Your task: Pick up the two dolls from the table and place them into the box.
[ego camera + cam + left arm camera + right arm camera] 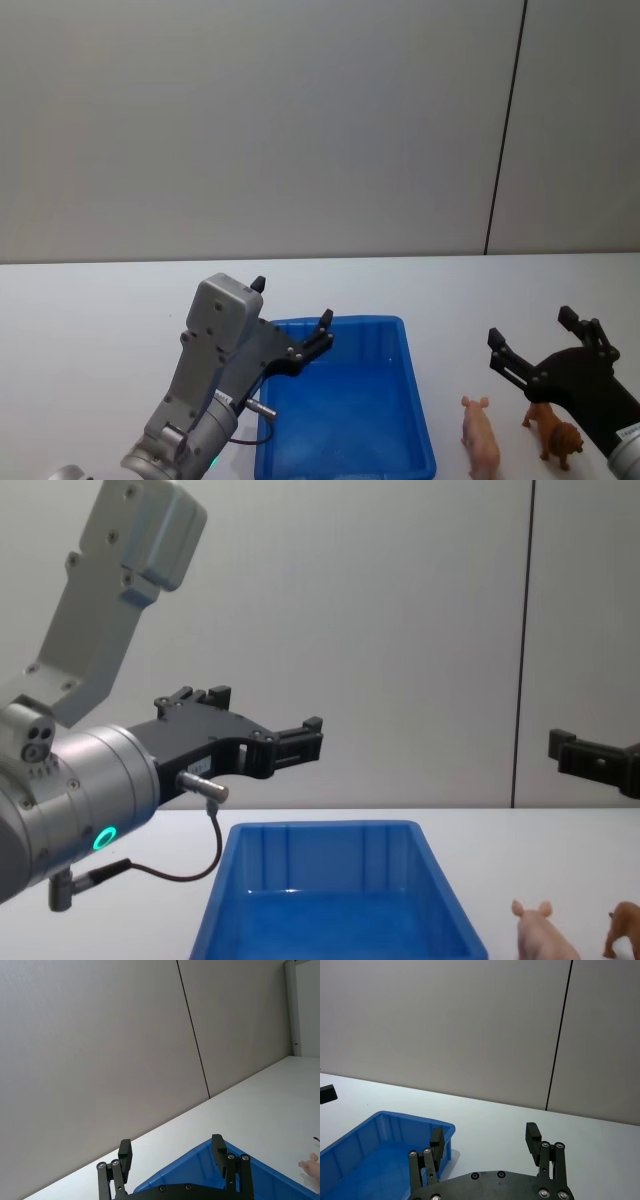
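We look onto a plain grey-beige wall point(250, 120) running the full width behind the white table point(90, 300) and meeting its far edge in a straight line. A thin dark vertical seam point(505, 130) splits the wall toward the table's right side. Light falls soft and even, and in the left wrist view a paler white panel point(306, 1005) ends the wall.

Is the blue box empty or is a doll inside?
Empty: the pink pig and the brown animal both stand on the table, outside the blue box.
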Robot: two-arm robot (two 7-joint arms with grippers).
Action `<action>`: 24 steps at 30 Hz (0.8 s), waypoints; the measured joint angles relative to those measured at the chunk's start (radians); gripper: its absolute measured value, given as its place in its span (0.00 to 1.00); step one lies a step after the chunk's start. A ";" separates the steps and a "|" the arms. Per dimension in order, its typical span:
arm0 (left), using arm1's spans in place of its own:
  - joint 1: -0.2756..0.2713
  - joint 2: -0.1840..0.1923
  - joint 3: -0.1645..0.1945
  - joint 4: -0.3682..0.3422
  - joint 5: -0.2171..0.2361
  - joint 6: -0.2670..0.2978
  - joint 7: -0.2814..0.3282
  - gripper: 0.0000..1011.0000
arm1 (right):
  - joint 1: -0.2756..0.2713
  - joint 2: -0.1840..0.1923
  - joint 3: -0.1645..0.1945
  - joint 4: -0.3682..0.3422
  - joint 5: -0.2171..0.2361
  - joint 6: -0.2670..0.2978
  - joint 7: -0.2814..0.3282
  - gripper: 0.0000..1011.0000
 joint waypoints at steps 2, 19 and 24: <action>0.000 0.000 0.000 0.000 0.000 0.000 0.000 0.99 | 0.000 0.000 0.000 0.000 0.000 0.000 0.000 0.99; 0.000 0.000 0.000 0.000 0.000 0.000 0.000 0.99 | 0.000 0.040 0.031 0.022 0.023 0.030 0.041 0.99; 0.000 0.000 0.000 0.000 0.000 0.000 0.000 0.99 | -0.007 0.069 0.053 0.039 0.045 0.047 0.071 0.99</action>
